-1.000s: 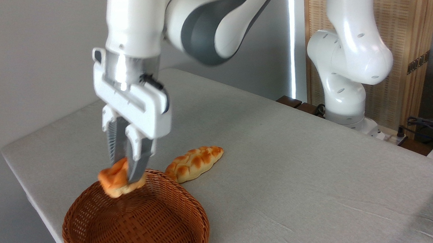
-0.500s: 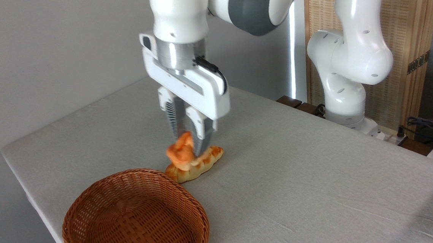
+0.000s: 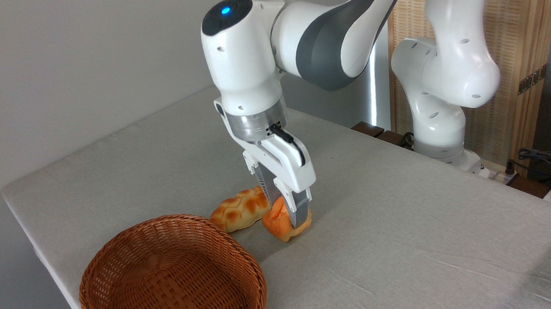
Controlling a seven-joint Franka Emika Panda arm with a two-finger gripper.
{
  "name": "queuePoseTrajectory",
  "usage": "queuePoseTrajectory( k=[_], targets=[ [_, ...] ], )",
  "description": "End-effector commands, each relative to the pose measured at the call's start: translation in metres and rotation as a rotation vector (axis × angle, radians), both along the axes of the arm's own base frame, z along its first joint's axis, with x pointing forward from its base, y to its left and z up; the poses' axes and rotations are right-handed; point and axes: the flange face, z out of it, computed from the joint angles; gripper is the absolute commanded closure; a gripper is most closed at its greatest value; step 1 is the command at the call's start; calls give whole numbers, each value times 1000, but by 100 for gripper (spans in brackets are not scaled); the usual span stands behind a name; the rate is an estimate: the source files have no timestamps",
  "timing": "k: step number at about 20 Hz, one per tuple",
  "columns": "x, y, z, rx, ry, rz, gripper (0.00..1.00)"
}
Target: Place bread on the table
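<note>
The bread (image 3: 282,223), a small glossy orange bun, hangs just above or at the grey-beige table (image 3: 407,232), a little right of the basket. My gripper (image 3: 289,216) is part open around it, fingers pointing down and slightly tilted; the near finger covers part of the bun. Whether the bun touches the cloth I cannot tell.
A longer braided golden loaf (image 3: 238,214) lies on the table just left of the bun, partly behind my fingers. An empty round brown wicker basket (image 3: 172,280) stands at the front left near the table's edge. The arm's white base (image 3: 441,128) rises at the back right.
My gripper carried the bread from above the basket's far rim rightward past the braided loaf and lowered it close to the table.
</note>
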Motion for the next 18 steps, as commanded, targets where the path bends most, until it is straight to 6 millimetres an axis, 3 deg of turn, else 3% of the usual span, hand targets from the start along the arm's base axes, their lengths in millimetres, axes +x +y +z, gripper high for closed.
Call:
queuePoseTrajectory(
  k=[1, 15, 16, 18],
  targets=[
    [8, -10, -1, 3, -46, -25, 0],
    [10, -12, 1, 4, -57, -31, 0],
    [11, -12, 4, 3, -63, -31, 0],
    [22, -12, 28, 1, -113, -26, 0]
  ],
)
